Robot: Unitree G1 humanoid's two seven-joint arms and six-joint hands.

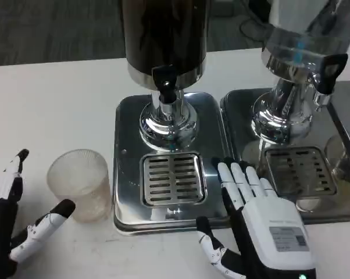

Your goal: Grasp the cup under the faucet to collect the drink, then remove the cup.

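Cup (80, 182) stands on the table, left hand (12, 224) spread beside it; right hand (253, 224) flat, fingers together.

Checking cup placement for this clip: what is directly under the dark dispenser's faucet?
Under the faucet lies only the slotted drip grate, bare. The cup stands on the table left of the tray. Below the slots cannot be seen.

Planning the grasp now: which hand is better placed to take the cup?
The left hand. Its open fingers sit right beside the cup on the white table, left of the drip tray. The right hand rests over that tray's right edge, farther off.
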